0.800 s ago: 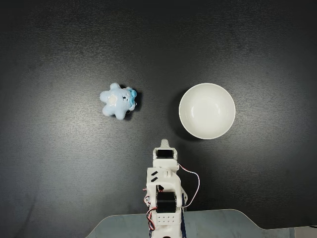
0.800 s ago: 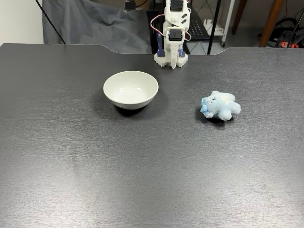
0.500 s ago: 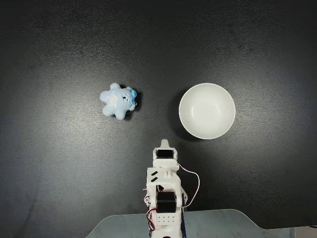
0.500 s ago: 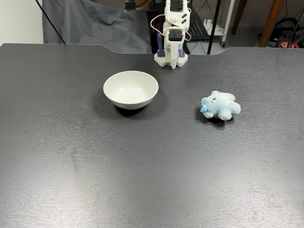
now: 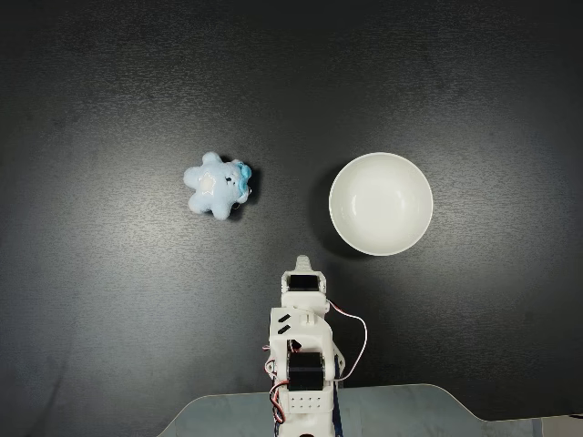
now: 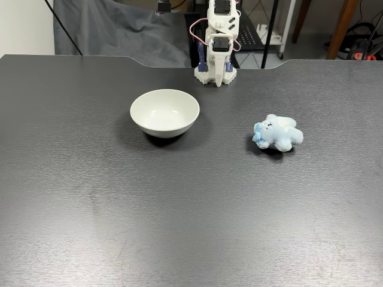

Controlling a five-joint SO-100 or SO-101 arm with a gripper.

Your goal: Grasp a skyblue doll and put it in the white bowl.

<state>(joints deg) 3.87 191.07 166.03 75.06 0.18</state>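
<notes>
The skyblue doll (image 5: 216, 185) lies on the black table, left of centre from above; from the front it is the doll (image 6: 277, 133) at right. The white bowl (image 5: 380, 203) stands empty to its right from above, and the bowl (image 6: 164, 112) is left of centre from the front. My arm is folded at its base near the table edge. The gripper (image 5: 303, 263) points down toward the table between doll and bowl, well short of both. Seen from the front, the gripper (image 6: 219, 82) has its fingers together, holding nothing.
The black table (image 6: 179, 209) spreads wide around both objects. Behind the arm's base (image 6: 213, 75) the table edge has a shallow cut-out, with a dark cloth (image 6: 119, 30) and chair legs beyond.
</notes>
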